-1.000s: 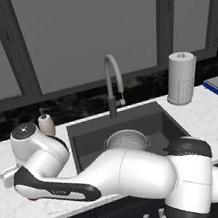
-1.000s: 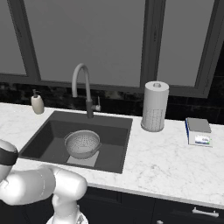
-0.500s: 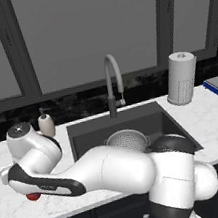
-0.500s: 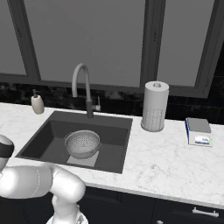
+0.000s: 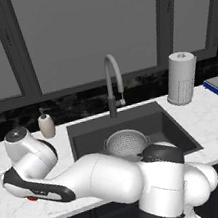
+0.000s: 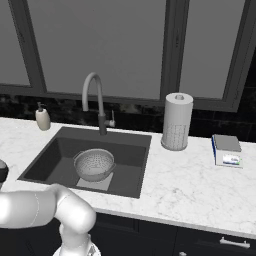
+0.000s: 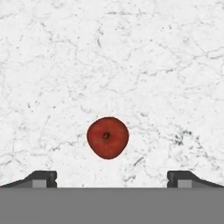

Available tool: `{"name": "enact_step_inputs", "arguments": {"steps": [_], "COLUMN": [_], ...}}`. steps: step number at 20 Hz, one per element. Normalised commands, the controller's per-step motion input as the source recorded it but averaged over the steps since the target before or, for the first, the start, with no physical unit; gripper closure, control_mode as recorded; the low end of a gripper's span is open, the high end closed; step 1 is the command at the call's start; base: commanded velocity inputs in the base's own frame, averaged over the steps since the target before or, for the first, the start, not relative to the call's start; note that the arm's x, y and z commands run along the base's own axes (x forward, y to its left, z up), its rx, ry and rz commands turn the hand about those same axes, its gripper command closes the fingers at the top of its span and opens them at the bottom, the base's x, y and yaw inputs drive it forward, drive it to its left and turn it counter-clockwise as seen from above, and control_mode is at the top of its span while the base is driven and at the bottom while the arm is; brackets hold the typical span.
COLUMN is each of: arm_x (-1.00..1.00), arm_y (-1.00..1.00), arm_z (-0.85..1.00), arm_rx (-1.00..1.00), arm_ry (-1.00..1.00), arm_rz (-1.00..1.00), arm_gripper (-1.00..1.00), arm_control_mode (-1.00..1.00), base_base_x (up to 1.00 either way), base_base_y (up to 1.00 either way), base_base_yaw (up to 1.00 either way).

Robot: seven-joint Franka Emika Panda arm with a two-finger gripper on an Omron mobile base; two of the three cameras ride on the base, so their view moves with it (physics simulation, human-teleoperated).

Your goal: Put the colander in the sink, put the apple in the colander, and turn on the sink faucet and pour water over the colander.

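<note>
A white robot arm reaches over the left stretch of the marble worktop (image 5: 209, 118), its gripper (image 7: 111, 178) poised directly above the apple (image 7: 107, 137), jaws spread wide and empty on either side of the fruit, which lies bare on the stone with its stem end up toward the hand camera; the wide stance looks set to clear the apple's girth before a descent. The colander (image 6: 93, 164) already sits upright in the sink (image 6: 132, 172), over the pale square at the basin's bottom, ready to receive the fruit. Behind it the sink faucet (image 6: 96, 100) arches over the basin's rear edge with no water visibly running, a soap dispenser (image 6: 42, 118) off its left corner and a paper towel roll (image 6: 177, 121) to its right
</note>
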Motion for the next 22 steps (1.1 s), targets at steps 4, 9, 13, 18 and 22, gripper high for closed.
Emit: {"name": "enact_step_inputs", "arguments": {"steps": [4, 9, 13, 18, 22], "arm_x": [0.0, 0.0, 0.0, 0.11, 0.23], "arm_y": [0.0, 0.0, 0.0, 0.02, 0.06], "arm_z": [-0.37, -0.33, -0.35, -0.27, -0.14], "arm_rx": [0.0, 0.0, 0.0, 0.0, 0.0], "arm_ry": [0.0, 0.0, 0.0, 0.0, 0.0], "arm_rz": [0.0, 0.0, 0.0, 0.0, 0.0], "arm_gripper": [-1.0, -1.0, -1.0, -1.0, -1.0], "arm_control_mode": [-1.0, -1.0, -1.0, -1.0, -1.0], "base_base_x": [0.0, 0.0, 0.0, 0.0, 0.0], "base_base_y": [0.0, 0.0, 0.0, 0.0, 0.0], "base_base_yaw": [0.0, 0.0, 0.0, 0.0, 0.0]}}
